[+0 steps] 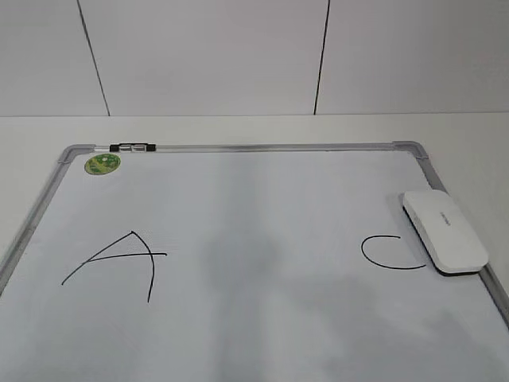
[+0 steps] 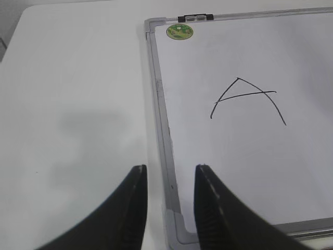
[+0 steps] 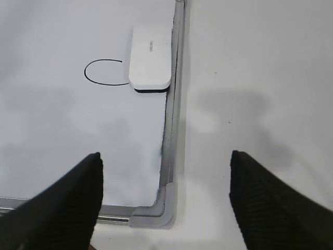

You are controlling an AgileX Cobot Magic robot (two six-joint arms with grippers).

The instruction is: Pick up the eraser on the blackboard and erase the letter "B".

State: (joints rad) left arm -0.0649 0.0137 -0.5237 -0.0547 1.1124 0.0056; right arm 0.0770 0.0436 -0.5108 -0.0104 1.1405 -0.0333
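White plastic, smooth and probably light, the eraser (image 3: 150, 57) lies on the blackboard (image 3: 57, 135) beside its right frame — best pinched across its long sides by the wide-open right gripper (image 3: 165, 203).

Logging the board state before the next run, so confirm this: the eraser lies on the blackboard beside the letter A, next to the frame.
Not quite. The eraser lies beside the letter C, not the A, which is at the opposite side of the blackboard. It does sit next to the frame. The exterior view shows this, and the right wrist view agrees.
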